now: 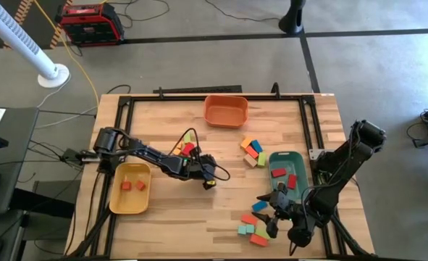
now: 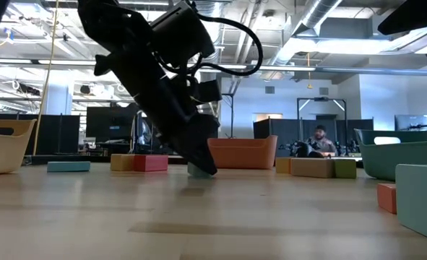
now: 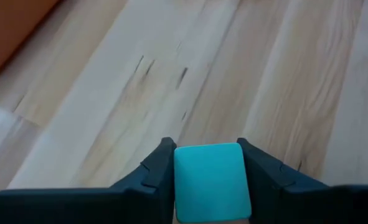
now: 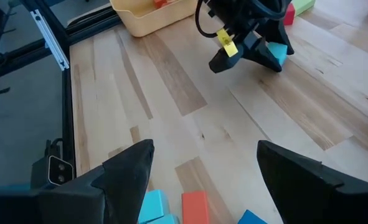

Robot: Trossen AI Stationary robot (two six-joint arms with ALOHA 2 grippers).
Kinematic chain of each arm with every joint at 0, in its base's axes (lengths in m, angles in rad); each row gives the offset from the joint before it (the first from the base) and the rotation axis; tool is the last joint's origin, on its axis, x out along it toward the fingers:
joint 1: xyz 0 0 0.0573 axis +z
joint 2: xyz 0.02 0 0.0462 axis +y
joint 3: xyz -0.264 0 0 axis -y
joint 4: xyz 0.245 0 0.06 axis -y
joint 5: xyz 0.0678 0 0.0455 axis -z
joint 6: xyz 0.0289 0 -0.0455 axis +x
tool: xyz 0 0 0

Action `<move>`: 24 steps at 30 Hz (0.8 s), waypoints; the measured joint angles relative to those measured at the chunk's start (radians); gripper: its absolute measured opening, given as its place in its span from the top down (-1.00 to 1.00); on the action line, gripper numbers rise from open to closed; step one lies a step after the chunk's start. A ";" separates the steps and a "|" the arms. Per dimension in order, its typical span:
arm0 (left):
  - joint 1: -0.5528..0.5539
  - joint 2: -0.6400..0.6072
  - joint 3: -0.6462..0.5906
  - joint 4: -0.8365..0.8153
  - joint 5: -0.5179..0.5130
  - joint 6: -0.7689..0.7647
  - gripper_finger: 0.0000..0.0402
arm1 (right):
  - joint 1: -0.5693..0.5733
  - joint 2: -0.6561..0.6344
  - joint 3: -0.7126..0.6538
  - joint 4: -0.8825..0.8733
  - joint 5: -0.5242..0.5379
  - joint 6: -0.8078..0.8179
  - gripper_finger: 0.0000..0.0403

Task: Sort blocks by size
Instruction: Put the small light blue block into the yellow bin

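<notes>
Clamped in the left tool (image 3: 210, 186), a blue block (image 3: 212, 180); right tool (image 4: 202, 180) gapes over blocks.

Left arm (image 1: 145, 154): showing dark, boxy jointed links; black cable (image 2: 243, 40) looping off the wrist; yellow tag (image 4: 226, 41) hanging by the gripper; right arm (image 1: 337, 174): showing matching dark links; fingers (image 4: 131, 169) tapering to matte wedges.

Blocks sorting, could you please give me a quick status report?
Left claw shut on a blue block, mid-table. Right claw open above loose blocks near the green tray. Nothing in the way.
</notes>
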State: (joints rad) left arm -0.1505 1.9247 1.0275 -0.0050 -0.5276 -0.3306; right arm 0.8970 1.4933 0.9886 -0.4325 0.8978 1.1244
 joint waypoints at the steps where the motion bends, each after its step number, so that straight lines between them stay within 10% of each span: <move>1: 0.000 0.000 0.000 0.000 0.005 0.006 0.38 | 0.000 0.000 0.000 0.000 0.000 0.000 -0.57; 11: -0.020 -0.132 -0.002 -0.216 0.125 0.046 0.38 | 0.000 0.000 0.000 0.004 -0.006 0.000 -0.57; 24: -0.257 -0.599 -0.002 -0.762 0.129 -0.171 0.38 | 0.004 0.000 0.000 0.001 -0.006 0.000 -0.57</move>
State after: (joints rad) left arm -0.4073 1.3258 1.0256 -0.7673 -0.3988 -0.5013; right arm 0.9009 1.4933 0.9886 -0.4320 0.8917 1.1248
